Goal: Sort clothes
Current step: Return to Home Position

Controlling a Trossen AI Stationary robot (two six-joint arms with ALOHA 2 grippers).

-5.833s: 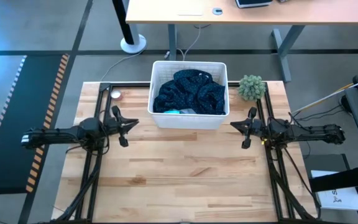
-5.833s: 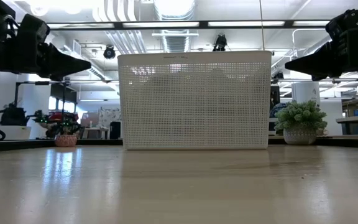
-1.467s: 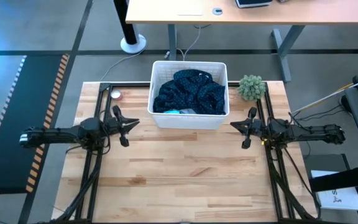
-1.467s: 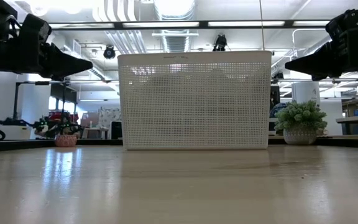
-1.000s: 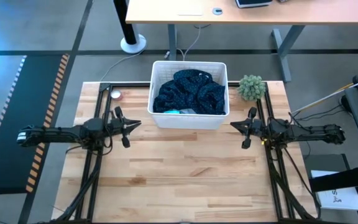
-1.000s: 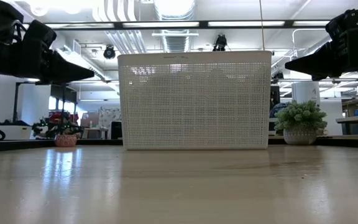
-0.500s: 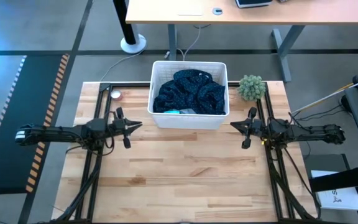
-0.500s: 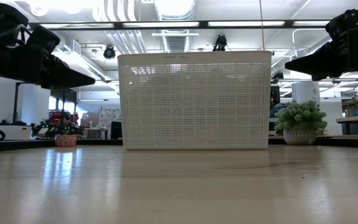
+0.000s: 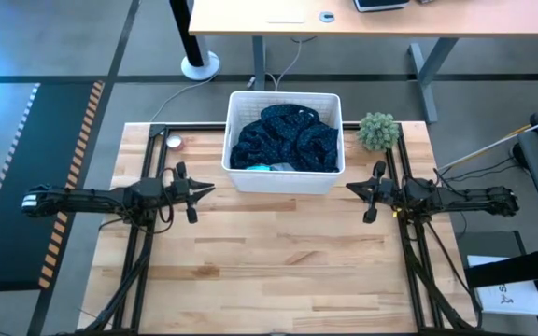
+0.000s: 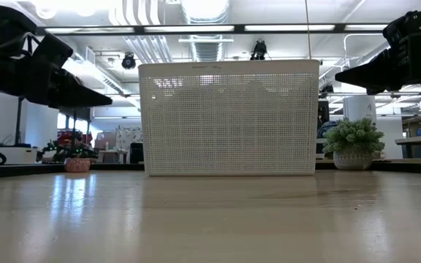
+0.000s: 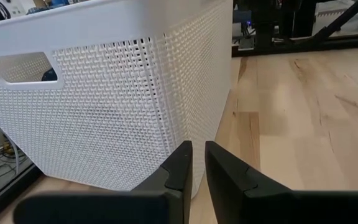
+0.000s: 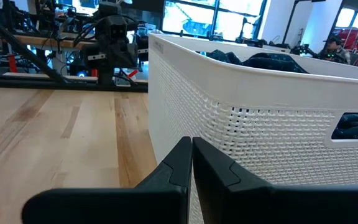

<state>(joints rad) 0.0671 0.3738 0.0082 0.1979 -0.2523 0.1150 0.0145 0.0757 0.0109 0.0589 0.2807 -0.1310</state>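
the navy dotted fabric clothes [image 9: 286, 137] sit heaped in the white ribbed plastic basket [image 9: 238, 177], with a teal scrap and a grey piece showing beneath. my left gripper [image 9: 209, 189] hovers near the basket's left corner, fingers a narrow slit apart and empty. my right gripper [image 9: 350, 188] waits by the right corner, pinched closed on nothing.

Navy dotted clothes [image 9: 286, 138] lie heaped in the basket [image 9: 236, 177], teal showing beneath.

A white perforated plastic basket [image 9: 285, 177] was set at the far middle of the light wooden slatted table [image 9: 278, 271], a small fuzzy green plant [image 9: 378, 131] just beside it.
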